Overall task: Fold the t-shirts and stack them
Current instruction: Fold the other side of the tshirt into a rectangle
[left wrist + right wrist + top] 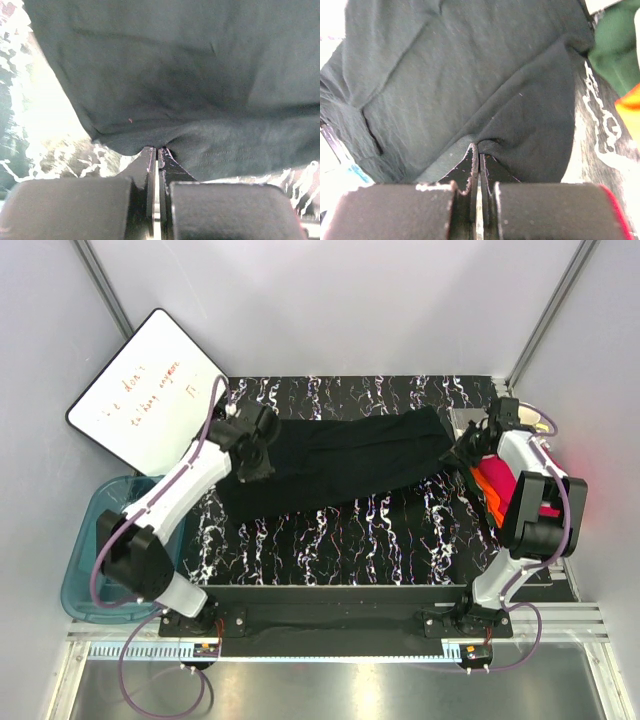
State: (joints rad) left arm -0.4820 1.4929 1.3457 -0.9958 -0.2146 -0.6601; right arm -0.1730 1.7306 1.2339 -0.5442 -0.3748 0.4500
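- The blue bin (95, 550) and the whiteboard (145, 390) sit at the far left. No folded pile shows near them, but I judge that shirts have been stacked at the far right.
- The left gripper (250, 455) has its jaws pressed together on the left edge of the black t-shirt (340, 465). Its wrist view shows the left gripper (156, 152) with cloth puckered right at the tips, a detail the top view is too coarse to give.
- The black t-shirt lies across the middle of the table (380, 530) as a long band running from one gripper to the other. It looks doubled over lengthwise, though dark cloth on a dark top makes that uncertain. By my reading its fold is only partway done.
- The right gripper (470, 445) is likewise clamped on the shirt's right edge. Close up, the right gripper (479, 150) pinches a lapped layer with a crease.
- At the far right, the orange piece (487, 495) and the pink t-shirt (503, 480) lie mostly under the right arm, apparently folded and stacked already. The right wrist view shows a green cloth (615, 45) just beside the orange.
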